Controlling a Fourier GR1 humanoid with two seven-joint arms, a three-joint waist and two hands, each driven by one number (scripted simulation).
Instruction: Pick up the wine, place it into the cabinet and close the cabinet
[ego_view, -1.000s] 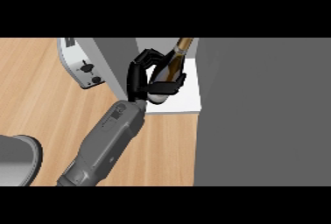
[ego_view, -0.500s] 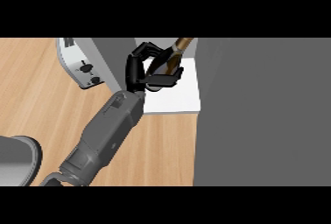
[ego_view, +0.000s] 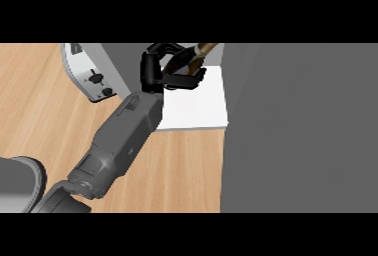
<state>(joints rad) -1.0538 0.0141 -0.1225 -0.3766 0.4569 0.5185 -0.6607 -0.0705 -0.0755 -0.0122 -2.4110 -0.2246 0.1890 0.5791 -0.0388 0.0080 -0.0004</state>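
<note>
At the far left edge a grey rounded object is sitting low on the wooden worktop; above it a white toaster-like appliance with dark knobs is lying near the top. Which arm you are seeing cannot be told for sure — only one is showing, rising from lower left; I am reading it as your left hand, and the right is out of view. Its fingers are curling round the wine bottle, whose brown neck is poking out up and to the right. The hand is hovering over the white cabinet shelf, and the large grey cabinet panel is filling the right side.

The bottle is tilting, not upright — if you are releasing it like this it could topple and roll off the shelf. The neck is also sitting just beside the grey panel's edge, so pushing rightward could knock it and twist the bottle in your fingers.
</note>
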